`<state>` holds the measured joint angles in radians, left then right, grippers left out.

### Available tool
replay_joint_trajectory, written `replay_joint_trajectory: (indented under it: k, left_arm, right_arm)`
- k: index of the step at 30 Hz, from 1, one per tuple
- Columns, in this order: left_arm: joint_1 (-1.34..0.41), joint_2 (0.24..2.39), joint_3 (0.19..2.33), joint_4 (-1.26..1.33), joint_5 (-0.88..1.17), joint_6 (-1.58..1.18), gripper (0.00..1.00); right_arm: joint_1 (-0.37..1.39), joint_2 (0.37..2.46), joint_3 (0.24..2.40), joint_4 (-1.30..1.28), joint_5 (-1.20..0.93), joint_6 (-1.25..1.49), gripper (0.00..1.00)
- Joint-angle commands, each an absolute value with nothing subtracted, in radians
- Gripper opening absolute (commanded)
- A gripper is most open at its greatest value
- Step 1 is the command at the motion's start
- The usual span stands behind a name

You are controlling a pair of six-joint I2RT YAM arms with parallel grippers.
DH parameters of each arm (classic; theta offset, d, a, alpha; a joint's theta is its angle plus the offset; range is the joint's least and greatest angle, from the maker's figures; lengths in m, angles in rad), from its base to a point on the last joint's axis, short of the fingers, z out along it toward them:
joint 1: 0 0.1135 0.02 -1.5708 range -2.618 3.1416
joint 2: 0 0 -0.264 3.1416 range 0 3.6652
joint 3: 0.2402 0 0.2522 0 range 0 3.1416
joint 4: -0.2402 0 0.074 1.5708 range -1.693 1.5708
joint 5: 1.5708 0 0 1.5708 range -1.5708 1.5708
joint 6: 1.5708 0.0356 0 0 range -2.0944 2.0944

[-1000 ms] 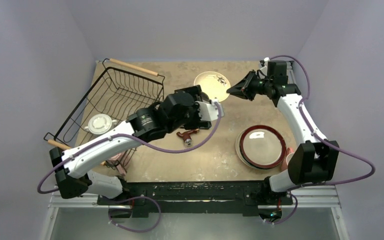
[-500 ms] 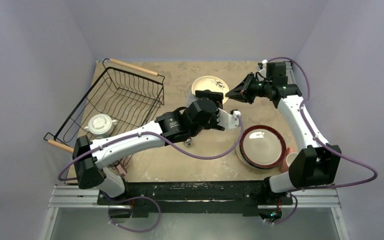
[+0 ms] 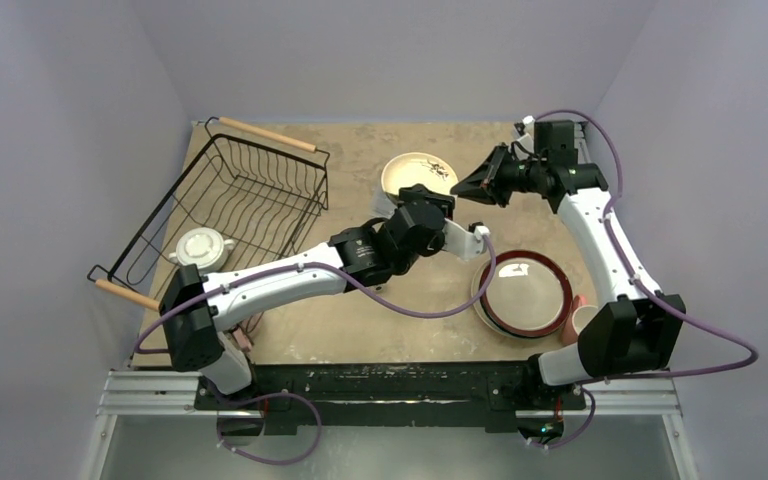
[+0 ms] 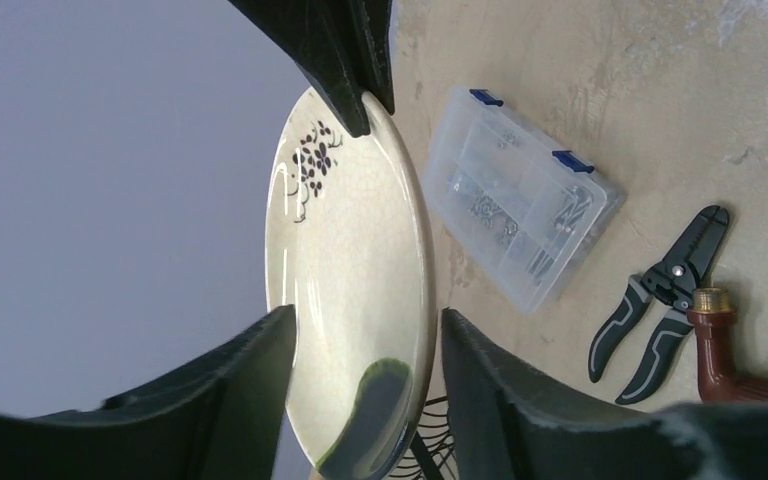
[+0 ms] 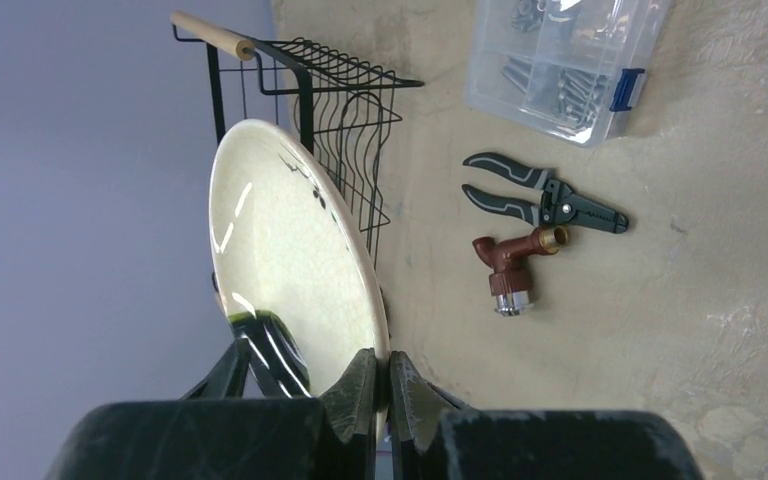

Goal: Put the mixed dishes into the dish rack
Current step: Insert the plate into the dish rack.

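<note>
Fingers (image 5: pixel 358 390) of the right gripper (image 5: pixel 388 365) are clamped on the rim of the cream plate (image 5: pixel 290 240), which is held on edge above the table (image 3: pixel 360 330), apart from the dish rack (image 5: pixel 345 95); the left gripper (image 4: pixel 365 330) is set astride the opposite rim, jaws apart. If the right grip is released before the left is closed, the plate could be dropped and chipped.
</note>
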<state>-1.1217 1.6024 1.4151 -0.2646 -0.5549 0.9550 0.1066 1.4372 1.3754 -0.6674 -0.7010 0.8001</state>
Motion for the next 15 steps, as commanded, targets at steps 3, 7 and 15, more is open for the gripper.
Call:
replay_joint_trajectory:
  k: [3,7,15]
  left_arm:
    - [-1.127,1.611,1.441,-0.191,-0.622,0.990,0.37]
    - [-1.127,1.606,1.484,-0.289,-0.593,0.948,0.04]
    - [-1.125,1.558,1.548,-0.433,-0.512,0.827,0.00]
  right_arm:
    - [0.119,1.422,1.447,-0.683,-0.749,0.760,0.00]
    - [0.122,1.435,1.501,-0.711,-0.733,0.730,0.00]
    - [0.123,1.484,1.626,-0.777,-0.688,0.669,0.49]
